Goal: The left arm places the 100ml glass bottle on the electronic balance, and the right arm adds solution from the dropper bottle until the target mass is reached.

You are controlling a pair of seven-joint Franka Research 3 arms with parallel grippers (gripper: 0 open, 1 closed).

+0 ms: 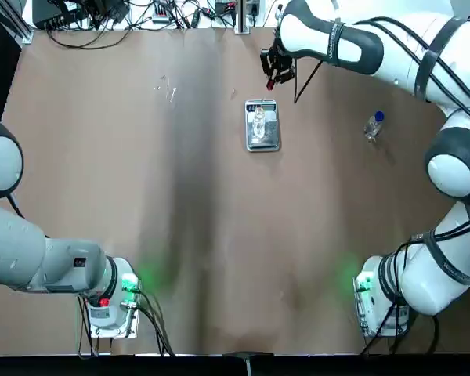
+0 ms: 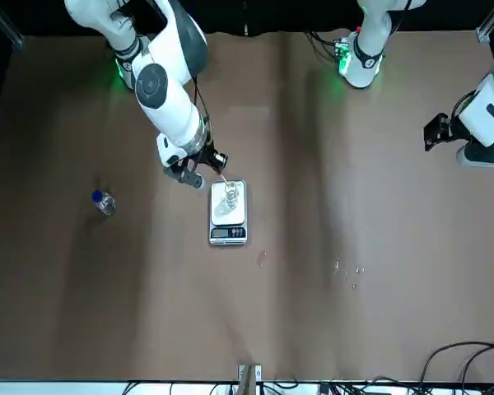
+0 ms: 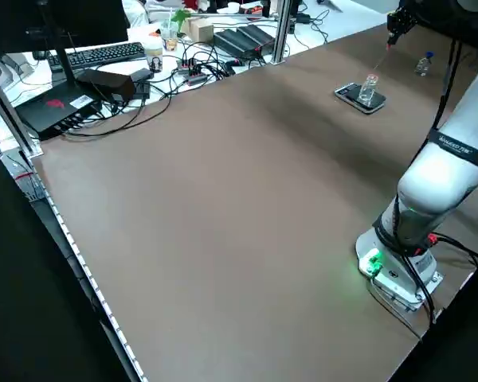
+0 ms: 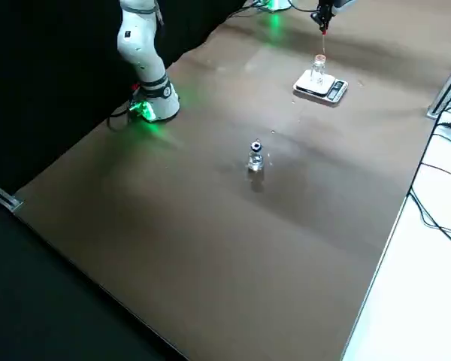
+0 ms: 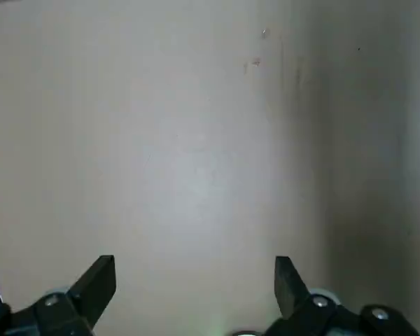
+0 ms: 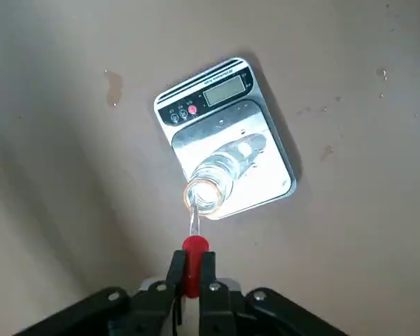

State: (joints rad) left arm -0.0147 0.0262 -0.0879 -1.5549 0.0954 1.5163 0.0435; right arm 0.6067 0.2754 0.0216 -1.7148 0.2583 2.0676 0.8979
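"Where do we find the glass bottle [image 6: 220, 175]?"

"Upright on the electronic balance [image 6: 227, 91], which lies toward the tabletop's [image 1: 219, 235] far edge, about midway between its left and right edges. The right gripper [image 6: 195, 253] is above it, fingers closed narrowly around the dropper's red bulb [image 6: 196, 244]. The clear tube [image 6: 194, 222] points to the bottle's mouth; we cannot tell whether it dips inside."

"And the left gripper [image 5: 195, 259]?"

"Fingers wide, holding nothing, over the tabletop's left side."

"How should we expect the dropper to handle?"

"We judge it light, with a soft bulb that gives easily. We keep hold of the bulb's sides and squeeze gently; too much could overshoot the target. The tube looks stiff, perhaps fragile, so we avoid knocking the rim."

"What about the bottles?"

"The glass one is probably smooth, slippery if wet; we would grip its body, level and softly. The blue-capped dropper bottle [image 1: 373, 127] is on the tabletop, toward the far right corner; we would take its body too."
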